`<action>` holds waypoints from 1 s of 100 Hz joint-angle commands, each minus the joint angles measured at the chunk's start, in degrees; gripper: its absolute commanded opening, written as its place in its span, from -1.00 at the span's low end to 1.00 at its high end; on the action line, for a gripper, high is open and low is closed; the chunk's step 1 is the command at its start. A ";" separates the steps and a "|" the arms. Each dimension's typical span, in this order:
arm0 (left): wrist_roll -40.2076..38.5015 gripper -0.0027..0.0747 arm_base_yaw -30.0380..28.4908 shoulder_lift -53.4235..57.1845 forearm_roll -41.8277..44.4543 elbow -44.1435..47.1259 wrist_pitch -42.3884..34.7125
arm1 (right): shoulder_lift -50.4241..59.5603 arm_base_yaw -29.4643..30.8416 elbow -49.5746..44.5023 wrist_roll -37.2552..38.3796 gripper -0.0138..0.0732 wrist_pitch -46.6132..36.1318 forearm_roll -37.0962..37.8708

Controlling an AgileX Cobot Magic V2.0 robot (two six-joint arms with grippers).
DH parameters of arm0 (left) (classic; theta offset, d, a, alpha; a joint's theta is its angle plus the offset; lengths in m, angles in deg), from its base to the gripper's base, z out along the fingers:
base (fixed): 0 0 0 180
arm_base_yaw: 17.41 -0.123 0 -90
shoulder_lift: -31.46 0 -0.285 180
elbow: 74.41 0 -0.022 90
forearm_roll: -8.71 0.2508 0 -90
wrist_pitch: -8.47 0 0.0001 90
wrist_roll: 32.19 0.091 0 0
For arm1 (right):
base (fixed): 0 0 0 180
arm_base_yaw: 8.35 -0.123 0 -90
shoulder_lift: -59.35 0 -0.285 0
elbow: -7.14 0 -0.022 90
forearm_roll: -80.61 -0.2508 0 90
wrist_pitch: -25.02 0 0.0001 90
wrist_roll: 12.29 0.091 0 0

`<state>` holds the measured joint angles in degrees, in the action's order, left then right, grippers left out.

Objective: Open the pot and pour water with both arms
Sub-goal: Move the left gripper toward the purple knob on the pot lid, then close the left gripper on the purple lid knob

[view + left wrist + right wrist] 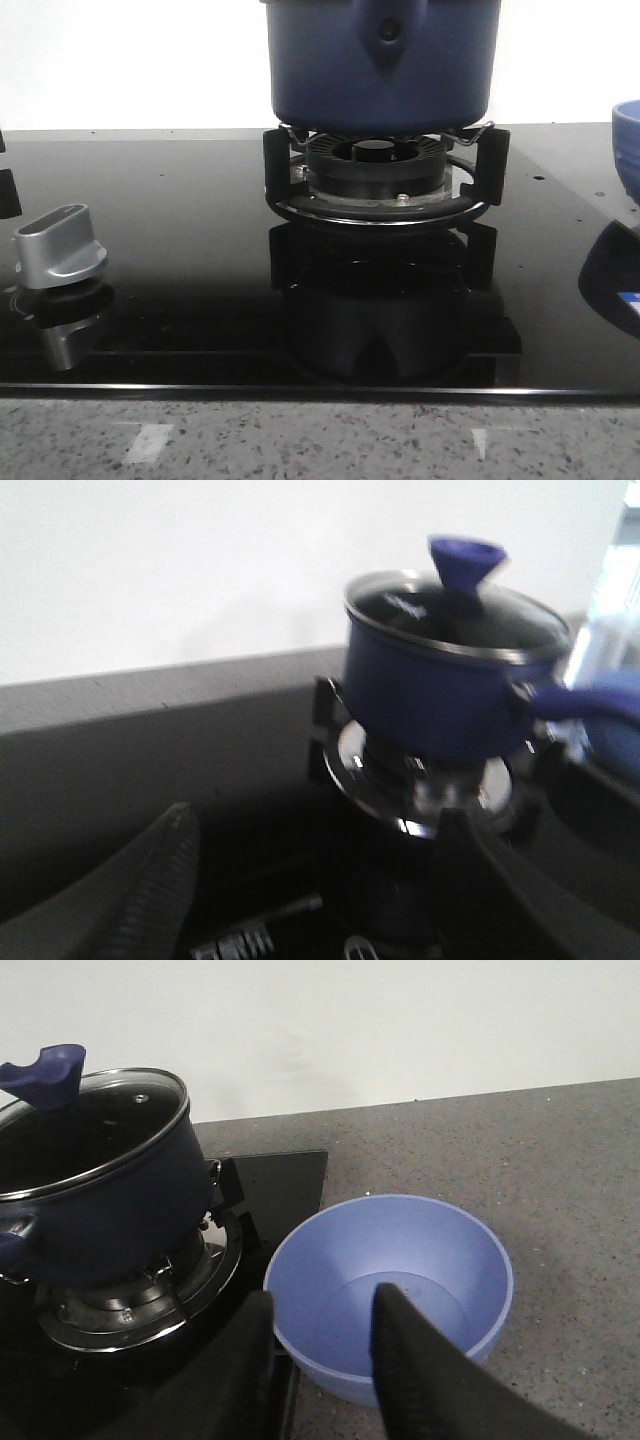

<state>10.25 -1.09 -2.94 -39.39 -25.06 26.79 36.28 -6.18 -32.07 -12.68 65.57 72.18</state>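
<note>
Currently | pot (378,70) lidded on burner (376,175) | bowl (390,1295) empty | both hands spread, holding nothing

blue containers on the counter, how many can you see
2. The pot, lid on, sits on the burner of the black stove. The bowl stands on the grey counter beside the stove, to the robot's right.

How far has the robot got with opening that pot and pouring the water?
Nothing looks done so far. The pot sits on the burner with its glass lid on. Both the left gripper and right gripper are open and hold nothing. Left to do: lift the lid, then pour, presumably into the blue bowl beside the stove.
</note>
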 commanded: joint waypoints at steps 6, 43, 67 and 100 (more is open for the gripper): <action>0.05 0.23 0.48 -0.93 -10.98 -2.27 -10.58 | -1.16 0.28 1.87 -0.50 0.14 -5.38 0.34; 30.43 0.21 0.48 -15.75 -30.64 -13.07 7.21 | -1.16 -0.34 1.87 -0.50 0.14 -7.02 0.21; 52.80 0.21 0.48 -30.46 -49.28 -21.71 21.29 | -1.25 -1.61 1.87 -0.50 0.14 -6.80 0.21; 57.36 0.46 2.36 -48.26 -48.91 -37.34 30.95 | -1.25 -2.17 1.87 -0.50 0.14 -6.56 0.21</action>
<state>65.25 -0.27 -48.79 -84.75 -56.87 55.36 36.28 -8.39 -32.07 -12.78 63.37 72.18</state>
